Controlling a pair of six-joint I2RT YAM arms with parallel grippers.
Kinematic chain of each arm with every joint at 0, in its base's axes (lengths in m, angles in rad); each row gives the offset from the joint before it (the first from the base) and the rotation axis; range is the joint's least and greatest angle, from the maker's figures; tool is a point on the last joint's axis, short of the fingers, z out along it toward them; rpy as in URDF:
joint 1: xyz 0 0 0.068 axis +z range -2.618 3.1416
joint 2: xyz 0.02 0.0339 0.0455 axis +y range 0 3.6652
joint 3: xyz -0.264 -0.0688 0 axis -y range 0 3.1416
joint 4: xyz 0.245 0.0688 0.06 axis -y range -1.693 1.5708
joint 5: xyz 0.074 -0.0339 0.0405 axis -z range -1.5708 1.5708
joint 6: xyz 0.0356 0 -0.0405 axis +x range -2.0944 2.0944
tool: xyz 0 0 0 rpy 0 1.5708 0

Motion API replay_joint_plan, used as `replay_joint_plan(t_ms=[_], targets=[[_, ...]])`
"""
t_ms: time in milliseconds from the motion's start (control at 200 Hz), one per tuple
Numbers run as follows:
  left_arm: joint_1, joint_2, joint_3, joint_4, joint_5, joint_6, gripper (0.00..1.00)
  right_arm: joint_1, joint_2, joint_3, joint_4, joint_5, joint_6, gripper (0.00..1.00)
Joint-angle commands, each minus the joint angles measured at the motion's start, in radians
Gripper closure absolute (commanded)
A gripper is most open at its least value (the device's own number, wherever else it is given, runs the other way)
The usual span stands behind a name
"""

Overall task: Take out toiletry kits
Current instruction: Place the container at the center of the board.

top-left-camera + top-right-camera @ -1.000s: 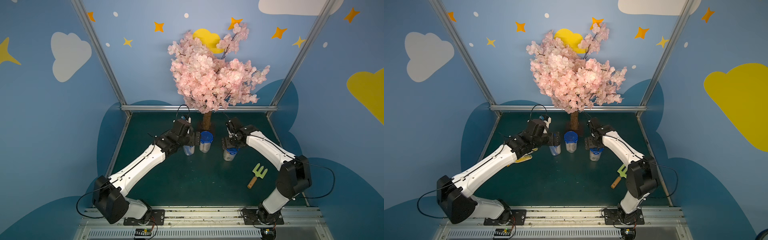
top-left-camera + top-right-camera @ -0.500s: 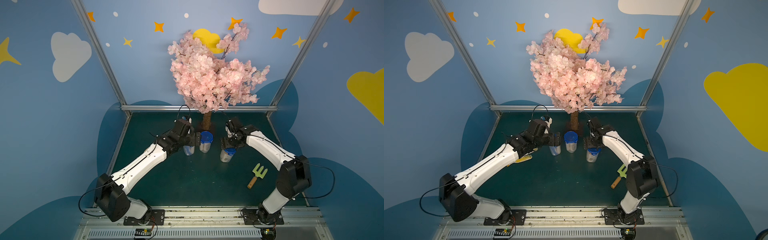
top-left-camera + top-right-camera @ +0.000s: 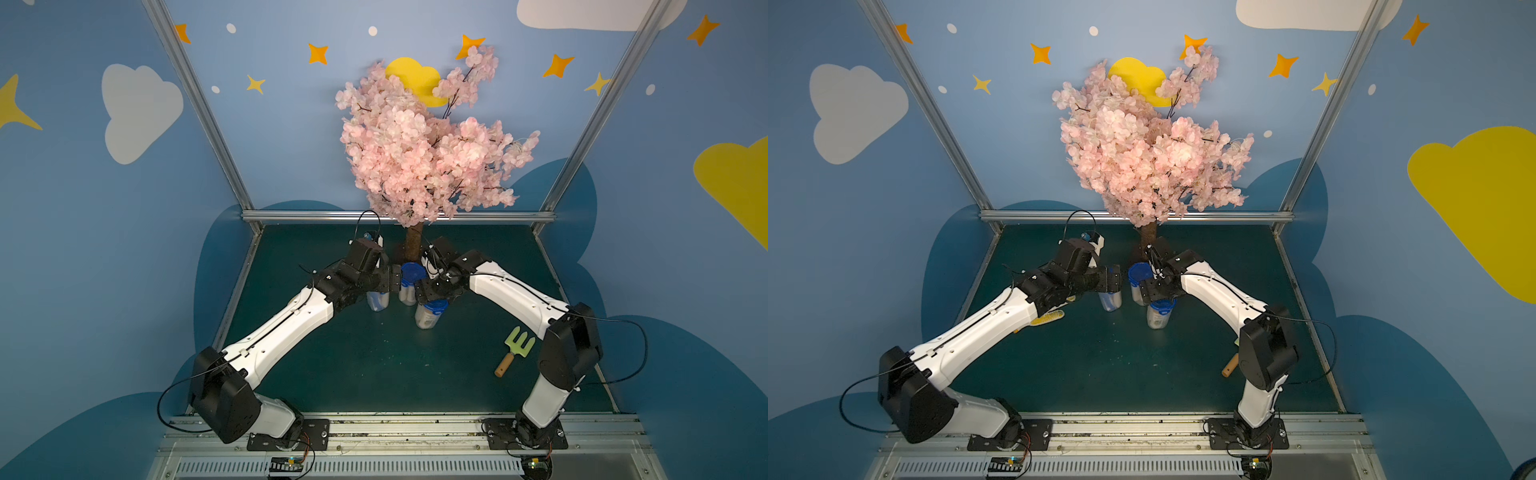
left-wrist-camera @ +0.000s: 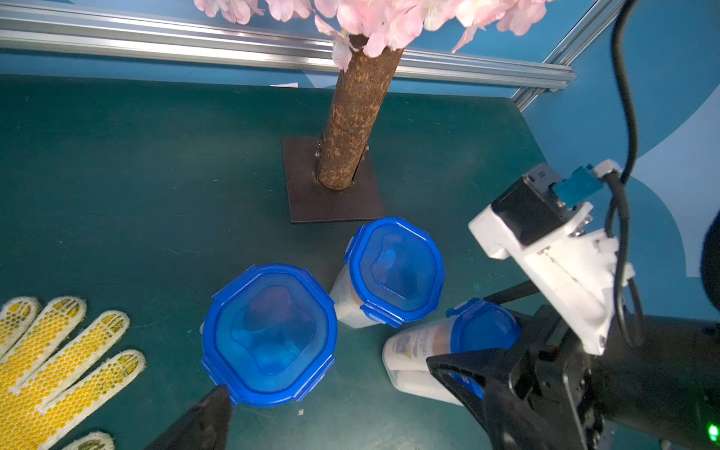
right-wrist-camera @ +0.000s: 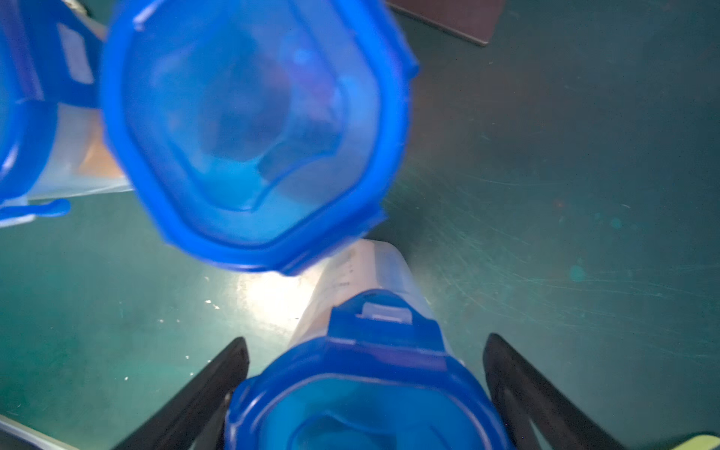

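The 2 arms reach inward; left gripper [image 3: 395, 279] gapes wide, right gripper [image 5: 366, 342] points down, jaws spread.

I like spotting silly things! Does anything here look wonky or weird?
Yes. The jar in the right pincer leans over sideways, while the two other jars stand upright. A yellow-dotted glove also lies flat on the table beside them.

This is a staged robot test booth. A dark green desk [image 3: 374, 374] is boxed in by bare aluminium posts [image 3: 199, 108] and blue panels [image 3: 83, 249] printed with clouds [image 3: 137, 112] and orange stars [image 3: 318, 54]. A fake pink blossom tree [image 3: 419, 153] stands on a metal plate [image 4: 331, 202] at the far edge. Two white robot arms [image 3: 286, 328] are bolted to a slotted rail [image 3: 395, 424] along the near edge.
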Motion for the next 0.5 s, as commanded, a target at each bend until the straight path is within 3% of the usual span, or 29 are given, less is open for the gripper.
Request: replay_joint_plan(t_ms=[0, 285, 491], targets=[[0.003, 0.015, 0.032, -0.022, 0.003, 0.001, 0.0, 0.005, 0.003, 0.028, -0.001, -0.006, 0.028, 0.12], [0.004, 0.016, 0.028, -0.024, 0.011, -0.011, 0.0, 0.015, -0.05, 0.028, 0.025, -0.007, 0.046, 0.12], [0.004, 0.018, 0.028, -0.031, 0.012, -0.017, 0.0, 0.063, -0.011, 0.048, 0.017, 0.055, 0.054, 0.12]])
